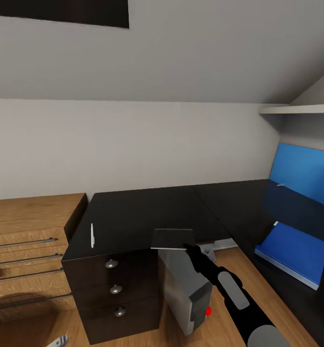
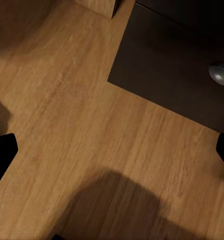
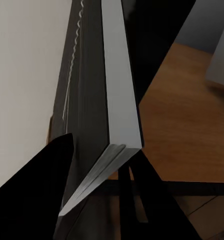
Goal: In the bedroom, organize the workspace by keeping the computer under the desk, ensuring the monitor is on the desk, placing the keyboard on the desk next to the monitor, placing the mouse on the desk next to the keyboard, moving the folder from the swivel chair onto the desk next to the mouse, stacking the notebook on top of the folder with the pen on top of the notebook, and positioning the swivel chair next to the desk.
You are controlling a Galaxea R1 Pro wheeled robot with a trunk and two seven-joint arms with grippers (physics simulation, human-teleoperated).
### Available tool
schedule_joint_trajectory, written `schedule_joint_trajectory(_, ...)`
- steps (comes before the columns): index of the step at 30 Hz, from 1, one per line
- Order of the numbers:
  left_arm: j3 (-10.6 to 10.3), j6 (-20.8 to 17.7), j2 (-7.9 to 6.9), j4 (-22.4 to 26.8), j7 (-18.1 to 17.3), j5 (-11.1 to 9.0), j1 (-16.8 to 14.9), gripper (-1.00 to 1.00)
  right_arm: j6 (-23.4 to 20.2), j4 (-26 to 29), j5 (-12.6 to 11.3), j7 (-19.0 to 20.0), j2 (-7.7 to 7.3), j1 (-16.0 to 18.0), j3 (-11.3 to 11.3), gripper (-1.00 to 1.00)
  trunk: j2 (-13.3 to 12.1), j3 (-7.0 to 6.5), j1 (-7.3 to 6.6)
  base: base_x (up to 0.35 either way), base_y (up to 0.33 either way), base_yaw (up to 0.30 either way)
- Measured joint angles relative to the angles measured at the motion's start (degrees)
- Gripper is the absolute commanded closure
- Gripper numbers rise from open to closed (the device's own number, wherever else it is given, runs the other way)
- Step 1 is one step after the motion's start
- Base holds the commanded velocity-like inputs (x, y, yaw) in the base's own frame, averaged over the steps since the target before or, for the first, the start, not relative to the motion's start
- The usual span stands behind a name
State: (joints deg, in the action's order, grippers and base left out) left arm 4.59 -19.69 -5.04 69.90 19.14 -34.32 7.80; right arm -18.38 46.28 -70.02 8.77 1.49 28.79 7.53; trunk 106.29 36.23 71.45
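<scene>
My right gripper (image 1: 190, 248) is shut on the edge of the thin dark notebook (image 1: 173, 239), holding it level just above the desk's (image 1: 133, 212) front edge. In the right wrist view the notebook (image 3: 99, 100) runs edge-on between the two fingers (image 3: 37, 195). A white pen (image 1: 92, 235) lies on the desk near its left end. The blue folder (image 1: 292, 253) lies flat on the desk's right wing. The grey computer (image 1: 186, 294), with a red light, stands under the desk. My left gripper (image 2: 112, 155) hangs open over the oak floor beside the drawers (image 2: 167, 65).
Dark drawers with silver knobs (image 1: 114, 289) sit under the desk's left end. A low oak cabinet (image 1: 27, 241) stands to its left. A blue wall panel (image 1: 304, 173) rises behind the desk's right wing, with a white shelf (image 1: 297, 110) above. A chrome piece (image 1: 60, 341) shows on the floor.
</scene>
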Motion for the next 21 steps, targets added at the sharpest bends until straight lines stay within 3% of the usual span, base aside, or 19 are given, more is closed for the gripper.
schedule_joint_trajectory(3, -0.03, 0.02, -0.03, -0.06, 0.01, 0.0, 0.0, -1.0, 0.0, 0.0, 0.02, 0.0, 0.0, 0.0, 0.0, 1.0, 0.0, 0.0, 0.0, 0.0, 0.0, 0.0)
schedule_joint_trajectory(9, -0.08, 0.08, 0.03, -0.07, -0.01, 0.02, 0.0, -1.0, 0.04, 0.32, 0.14, 0.06, -0.02, 0.0, 0.1, 1.0, -2.39, -1.07, -1.31, 0.0, 0.0, 0.0)
schedule_joint_trajectory(16, -0.27, 0.09, 0.05, -0.55, 0.05, 0.17, 0.0, -1.0, 0.05, 6.28, 0.28, 0.67, -0.31, -0.05, -0.03, 1.0, -5.2, -2.33, -2.85, 0.0, 0.0, 0.0)
schedule_joint_trajectory(21, -0.34, 0.09, 0.06, -1.1, 0.09, 0.29, 0.0, -1.0, -0.11, 7.02, 0.39, 1.45, -0.69, -0.09, -0.04, 1.0, -7.21, -3.23, -3.95, 0.0, 0.0, 0.0)
